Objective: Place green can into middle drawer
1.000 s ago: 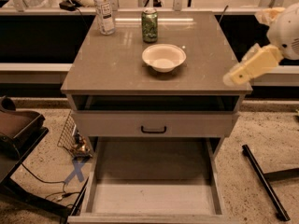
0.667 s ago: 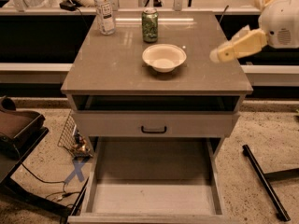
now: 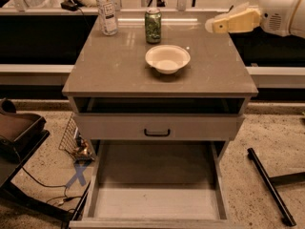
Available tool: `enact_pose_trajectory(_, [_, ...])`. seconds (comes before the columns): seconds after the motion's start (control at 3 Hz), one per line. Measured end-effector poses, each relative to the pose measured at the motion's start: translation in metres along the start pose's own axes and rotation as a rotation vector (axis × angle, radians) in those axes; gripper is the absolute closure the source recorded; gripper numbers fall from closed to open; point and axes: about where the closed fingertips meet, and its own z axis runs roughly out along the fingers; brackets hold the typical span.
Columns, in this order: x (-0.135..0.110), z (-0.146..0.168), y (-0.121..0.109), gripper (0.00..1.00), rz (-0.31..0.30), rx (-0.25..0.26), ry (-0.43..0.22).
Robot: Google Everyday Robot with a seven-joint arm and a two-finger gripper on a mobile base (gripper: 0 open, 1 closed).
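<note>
The green can (image 3: 153,26) stands upright at the back middle of the cabinet's top, behind a white bowl (image 3: 167,58). My gripper (image 3: 215,25) hangs above the top's back right corner, to the right of the can and well apart from it, pointing left toward it. It holds nothing that I can see. The middle drawer (image 3: 94,187) is pulled out at the bottom of the view, a long pale tray with thin side walls and a bare grey-brown floor.
A taller clear white-labelled bottle (image 3: 106,10) stands at the back left of the top. A closed drawer front with a black handle (image 3: 157,132) sits above the open drawer. A wire rack (image 3: 72,140) and cables lie on the floor at left, a black bar (image 3: 269,185) at right.
My gripper has risen and moved left, from beside the top's right edge to above its back right corner, closer to the can. The can, bowl, bottle and drawer have not moved.
</note>
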Motion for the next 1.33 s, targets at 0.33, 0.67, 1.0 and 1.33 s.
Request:
enact_pose_trajectory(0.33, [0.000,0.001,0.000,0.00,0.000,0.000,-0.001])
enact_pose_trajectory(0.67, [0.007,0.076,-0.015,0.00,0.024,0.011,-0.062])
enact_pose_trajectory(1.0, [0.024,0.148,-0.041,0.00,0.038,0.029,-0.070])
enact_pose_trajectory(1.33, [0.045,0.213,-0.052,0.00,0.051,0.008,-0.039])
